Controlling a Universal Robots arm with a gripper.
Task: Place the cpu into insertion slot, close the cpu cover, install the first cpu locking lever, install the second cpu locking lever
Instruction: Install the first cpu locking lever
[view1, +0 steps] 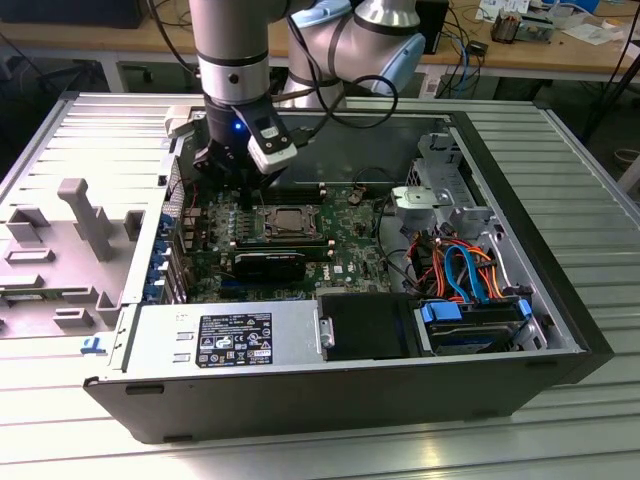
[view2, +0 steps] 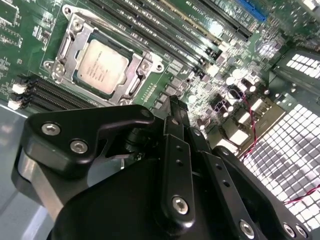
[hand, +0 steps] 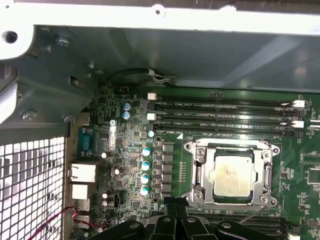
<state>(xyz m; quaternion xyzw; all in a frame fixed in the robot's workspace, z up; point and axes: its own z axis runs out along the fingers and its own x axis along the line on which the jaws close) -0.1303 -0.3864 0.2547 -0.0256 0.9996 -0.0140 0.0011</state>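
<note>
The cpu (view1: 291, 221) (view2: 102, 68) (hand: 232, 175), a square chip with a dull silvery top, lies flat in the insertion slot (hand: 192, 148) on the green board. The cpu cover (hand: 200, 174) (view2: 68, 48), a silvery frame, lies flat around it. A thin metal rod (hand: 252, 213) slants out from the socket's corner nearest the gripper. My gripper (view1: 242, 188) (view2: 173, 107) (hand: 175, 202) hangs just above the board, beside the socket on the exterior view's left. Its fingers are shut together with nothing between them.
Long black memory slots (hand: 225, 115) run beside the socket. The open case (view1: 560, 250) also holds a power supply (view1: 230, 335), a drive bay with coloured cables (view1: 465, 275) and a perforated rear panel (hand: 30, 190). A grey fixture (view1: 85, 215) stands outside, on the exterior view's left.
</note>
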